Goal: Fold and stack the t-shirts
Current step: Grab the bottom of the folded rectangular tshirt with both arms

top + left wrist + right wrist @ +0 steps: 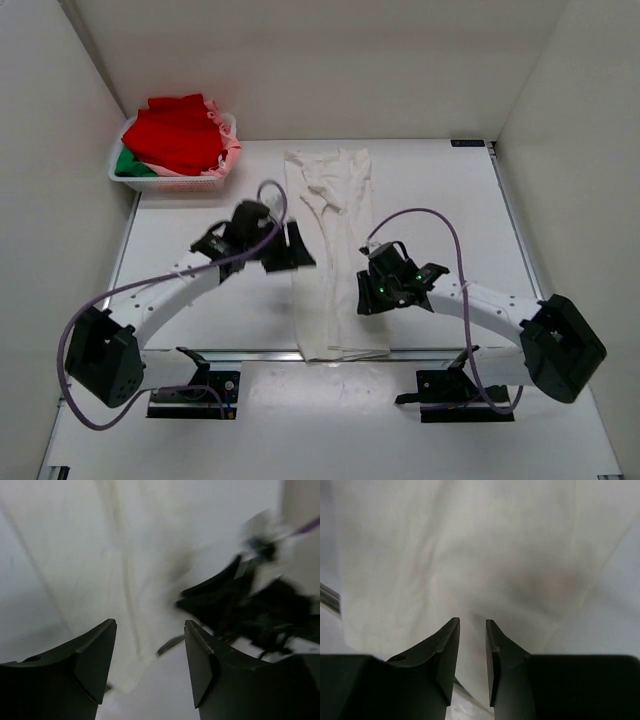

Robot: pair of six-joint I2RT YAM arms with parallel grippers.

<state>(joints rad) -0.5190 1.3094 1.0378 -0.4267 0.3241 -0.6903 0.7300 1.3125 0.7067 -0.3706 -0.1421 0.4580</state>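
The off-white t-shirt (330,200) lies as a long narrow strip down the middle of the table, wrinkled at its far end. My left gripper (292,250) hovers at the strip's left edge with its jaws wide open and empty (150,625); the shirt (115,540) shows blurred beyond it. My right gripper (365,298) is low over the strip's right edge near the near hem. Its jaws stand a narrow gap apart (472,622) with the cloth (470,540) showing between and beyond them. The red shirt (180,130), pink shirt (232,150) and green shirt (128,165) lie in the basket.
The white mesh basket (170,182) stands at the far left corner. White walls close in the table on the left, back and right. A metal rail (250,354) runs along the near edge, just under the shirt's hem.
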